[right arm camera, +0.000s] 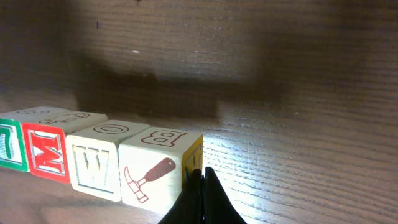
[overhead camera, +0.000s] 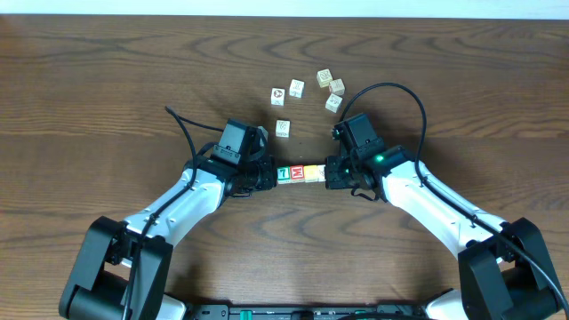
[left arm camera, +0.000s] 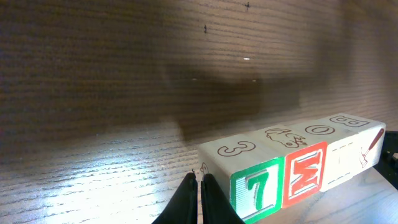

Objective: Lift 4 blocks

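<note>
Looking down, you have the dark wood-grain table (overhead camera: 98, 80) filling the view, with the white left arm (overhead camera: 178, 209) and right arm (overhead camera: 436, 209) angling in from the near edge to meet at its middle. Between them sits the row of four blocks (overhead camera: 300, 173), end to end in one straight line. Its shadow falls on the wood well apart from it, so it looks raised, though you cannot see the gap itself. Your left gripper (left arm camera: 200, 183) is clenched, fingers pressed together with nothing between them, and its tips push against the end face of the green block (left arm camera: 256, 190). Your right gripper (right arm camera: 202, 180) is clenched the same way, its tips against the yellow-framed end face of the hammer block (right arm camera: 149, 177). Running from the left arm to the right arm: the green block has a green-bordered face with a green 7 and an outlined 3 on top. The red block (left arm camera: 305, 171) shows a white letter on a red face and a small drawing above. The yellow-lettered block (right arm camera: 93, 165) carries a pale W in a yellow frame and an O on top. The hammer block is cream with a red-brown hammer set diagonally and a B on top. Six loose cream cubes (overhead camera: 296, 88) lie scattered on the table beyond the row, apart from it.
</note>
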Controlling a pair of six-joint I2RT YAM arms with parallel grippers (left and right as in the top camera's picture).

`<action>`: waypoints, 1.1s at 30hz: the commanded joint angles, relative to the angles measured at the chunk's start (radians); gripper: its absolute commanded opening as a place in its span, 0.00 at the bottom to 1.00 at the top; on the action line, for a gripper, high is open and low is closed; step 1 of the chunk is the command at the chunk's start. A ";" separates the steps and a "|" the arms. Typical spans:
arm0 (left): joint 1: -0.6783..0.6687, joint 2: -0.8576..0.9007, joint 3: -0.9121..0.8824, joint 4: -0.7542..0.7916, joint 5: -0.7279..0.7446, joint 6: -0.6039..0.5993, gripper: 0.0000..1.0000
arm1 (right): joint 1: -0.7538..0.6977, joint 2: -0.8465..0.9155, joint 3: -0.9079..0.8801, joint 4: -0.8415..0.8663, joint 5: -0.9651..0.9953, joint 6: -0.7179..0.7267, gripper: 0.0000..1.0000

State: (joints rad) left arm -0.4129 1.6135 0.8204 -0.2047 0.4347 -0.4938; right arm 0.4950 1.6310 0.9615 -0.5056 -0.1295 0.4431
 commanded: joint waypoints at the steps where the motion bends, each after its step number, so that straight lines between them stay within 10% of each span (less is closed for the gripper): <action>1: -0.044 -0.033 0.070 0.035 0.209 0.006 0.08 | 0.056 -0.024 0.062 0.036 -0.271 -0.003 0.01; 33: -0.044 -0.033 0.099 0.034 0.209 0.007 0.07 | 0.056 -0.052 0.072 0.015 -0.253 -0.003 0.01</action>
State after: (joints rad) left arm -0.4122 1.6073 0.8536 -0.2058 0.4305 -0.4938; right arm 0.4950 1.6012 0.9813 -0.5270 -0.0959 0.4427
